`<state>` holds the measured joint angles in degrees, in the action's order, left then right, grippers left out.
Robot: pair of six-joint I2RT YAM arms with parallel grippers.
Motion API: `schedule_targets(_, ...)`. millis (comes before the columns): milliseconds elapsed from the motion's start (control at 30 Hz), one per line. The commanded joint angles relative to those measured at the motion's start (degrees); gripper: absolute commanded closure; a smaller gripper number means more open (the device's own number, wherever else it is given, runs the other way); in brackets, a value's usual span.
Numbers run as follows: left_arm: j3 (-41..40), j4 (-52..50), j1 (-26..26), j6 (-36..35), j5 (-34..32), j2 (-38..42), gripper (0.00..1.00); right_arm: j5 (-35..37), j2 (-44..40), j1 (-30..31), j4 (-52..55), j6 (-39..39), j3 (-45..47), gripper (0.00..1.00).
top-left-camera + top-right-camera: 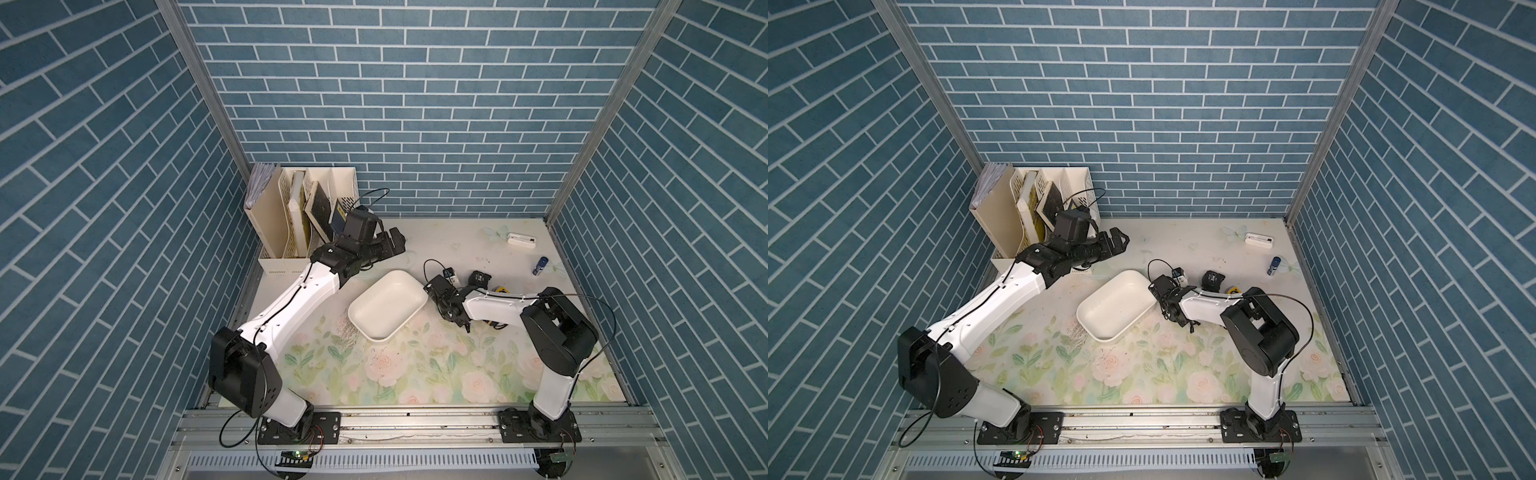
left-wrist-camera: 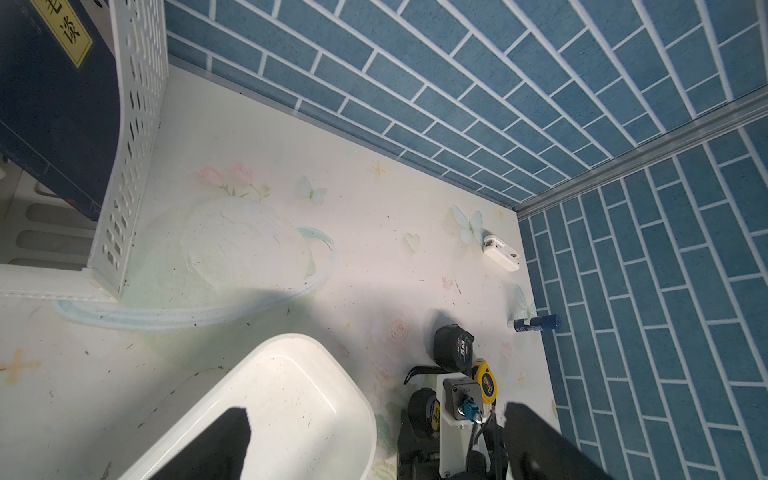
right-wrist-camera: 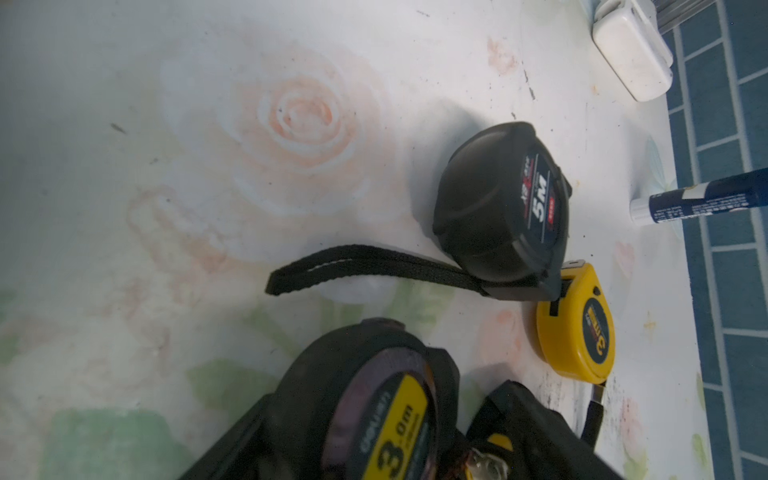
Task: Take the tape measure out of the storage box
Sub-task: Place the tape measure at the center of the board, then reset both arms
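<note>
Nearest your right wrist camera: the tape measure (image 3: 399, 436), a black case with a yellow "3.0m" label, standing on edge between the fingers of the right gripper (image 3: 384, 392). The jaws are spread; bare mat shows between the case and one finger (image 3: 528, 415), so nothing is pinched. The left wrist view puts this tape measure (image 2: 424, 411) low at the floral table (image 1: 415, 374), outside the storage box (image 1: 386, 307) and just beside its right-hand rim.

The box is a shallow white tray lying skewed near mid-table.

Next out from the right gripper you will find the 5M tape (image 3: 498, 208), black and on edge, its strap flat on the mat. The yellow tape (image 3: 575, 332) lies just beside its lower corner.

Farther toward the right wall lie a blue glue stick (image 3: 706, 199) and, beyond it, a white case (image 3: 631, 54).

The left gripper (image 1: 397, 243) hangs above the table behind the box. Its fingers (image 2: 224, 449) are wide apart and hold nothing.

At the back left corner stands the cream file holder (image 1: 274, 224), with books in it.
</note>
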<state>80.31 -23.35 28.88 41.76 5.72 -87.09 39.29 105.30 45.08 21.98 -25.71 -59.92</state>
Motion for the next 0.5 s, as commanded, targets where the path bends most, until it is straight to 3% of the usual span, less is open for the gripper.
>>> schedule_targets(0, -0.78, -1.51, -0.1, -0.37, -0.95, 1.83, 0.0, -2.67, -1.19, 1.2, 2.54, -0.28, -0.26, 0.08)
schedule_targets(167, -0.63, -1.6, -0.1, -0.64, -0.98, 2.27, 0.0, -4.35, -5.99, 2.34, 2.92, 1.15, -0.93, 0.01)
schedule_targets(367, -0.34, -2.43, -0.14, -2.36, -2.74, 2.61, 0.0, -6.03, -14.03, 2.39, 6.28, 1.28, -1.43, 0.0)
schedule_targets(467, 0.52, -2.54, -0.22, -5.45, -4.65, 2.69, 0.0, -3.59, -19.97, 2.36, 7.9, 1.26, -2.2, 0.0)
